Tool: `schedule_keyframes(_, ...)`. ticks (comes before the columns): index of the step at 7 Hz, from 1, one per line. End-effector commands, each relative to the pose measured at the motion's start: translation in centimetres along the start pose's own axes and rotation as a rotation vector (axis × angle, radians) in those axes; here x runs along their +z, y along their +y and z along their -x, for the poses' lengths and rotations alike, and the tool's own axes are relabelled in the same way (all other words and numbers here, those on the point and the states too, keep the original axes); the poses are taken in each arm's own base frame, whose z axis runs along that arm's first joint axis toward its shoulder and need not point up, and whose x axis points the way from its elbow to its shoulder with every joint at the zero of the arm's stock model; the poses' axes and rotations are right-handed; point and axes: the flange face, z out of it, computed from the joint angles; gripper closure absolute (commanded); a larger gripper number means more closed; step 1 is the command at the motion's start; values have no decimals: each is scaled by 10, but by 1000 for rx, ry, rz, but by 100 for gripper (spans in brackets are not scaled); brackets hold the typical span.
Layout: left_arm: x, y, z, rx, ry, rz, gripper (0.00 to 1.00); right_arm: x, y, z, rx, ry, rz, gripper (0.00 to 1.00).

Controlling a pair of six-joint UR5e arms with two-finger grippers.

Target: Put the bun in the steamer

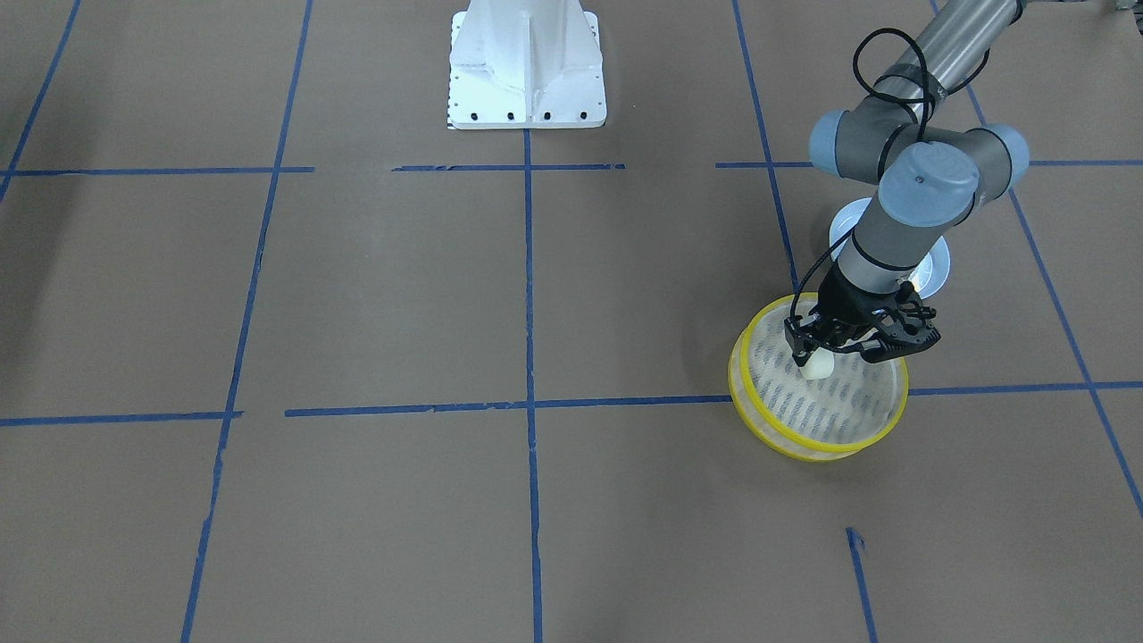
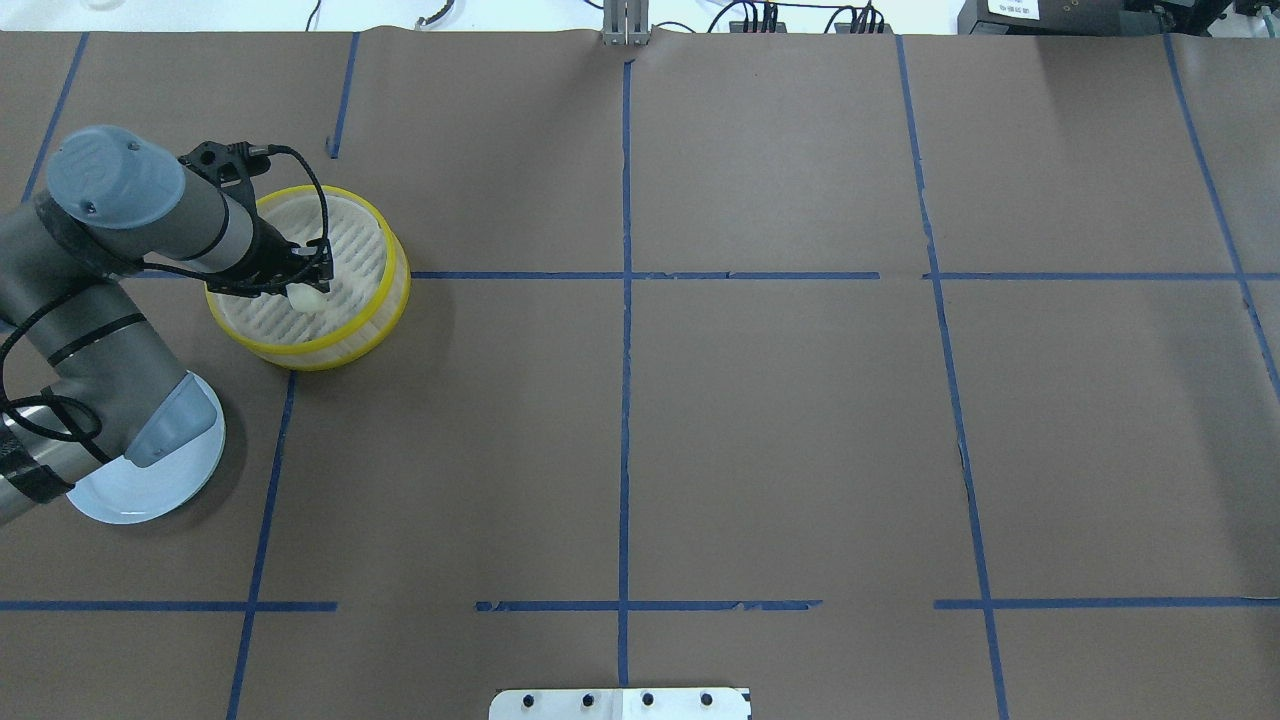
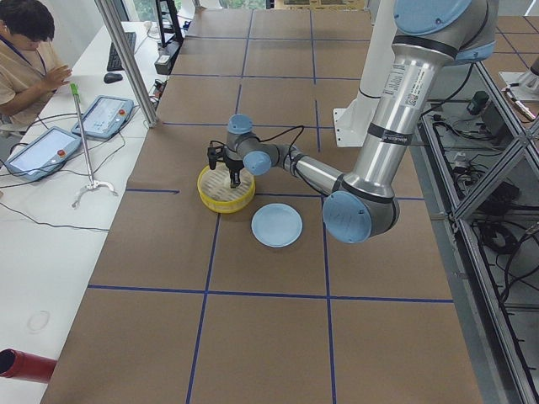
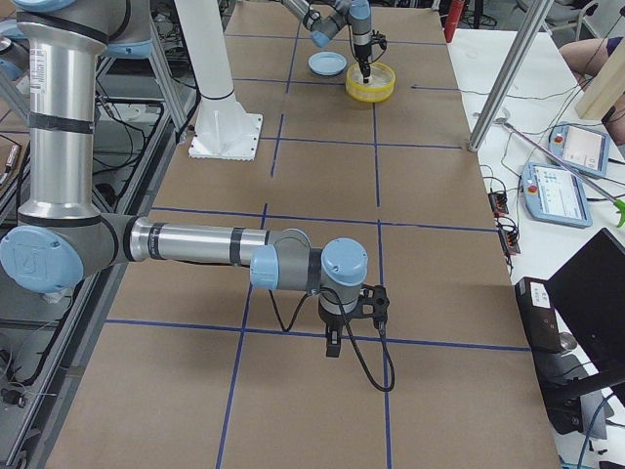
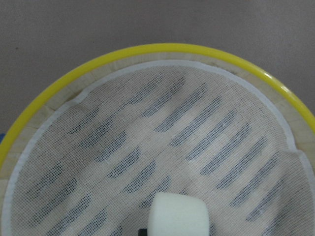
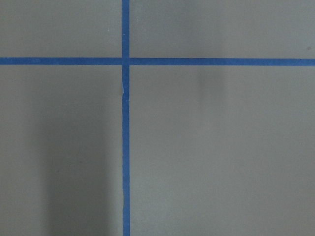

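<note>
The steamer (image 1: 804, 442) is a round basket with yellow rims and a slotted whitish base, on the table on my left side; it also shows in the overhead view (image 2: 300, 355) and the left wrist view (image 5: 162, 48). My left gripper (image 1: 809, 355) reaches down into it and is opening to let go of the bun (image 1: 821, 367), a small cream-white lump on the slotted base. The bun also shows in the overhead view (image 2: 305, 296) and at the bottom of the left wrist view (image 5: 178, 215). My right gripper (image 4: 332, 347) hangs over bare table far from the steamer; it is open.
A pale blue plate (image 2: 130, 495) lies beside the steamer, partly under my left arm, with nothing showing on it (image 3: 276, 225). The white robot base (image 1: 527, 80) stands at the table's middle. Blue tape lines cross the brown table.
</note>
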Motion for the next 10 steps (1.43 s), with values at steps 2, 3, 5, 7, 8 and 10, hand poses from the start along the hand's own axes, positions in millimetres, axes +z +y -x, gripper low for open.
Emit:
schedule_keyframes(2, 2, 2, 1, 3, -2, 4, 37, 0, 0, 0, 0, 0, 0, 0)
schedule_keyframes(3, 1, 3, 2, 7, -1, 2, 23, 0, 0, 0, 0, 0, 0, 0)
schedule_keyframes(5, -14, 1, -5, 17, 24, -13, 1, 0, 0, 0, 0, 0, 0, 0)
schedule_keyframes(7, -56, -21, 1, 15, 67, -66, 1, 0, 0, 0, 0, 0, 0, 0)
schedule_keyframes(8, -80, -23, 23, 124, 40, -80, 1, 0, 0, 0, 0, 0, 0, 0)
schedule_keyframes(10, -134, -55, 72, 266, -63, -105, 2, 0, 0, 0, 0, 0, 0, 0)
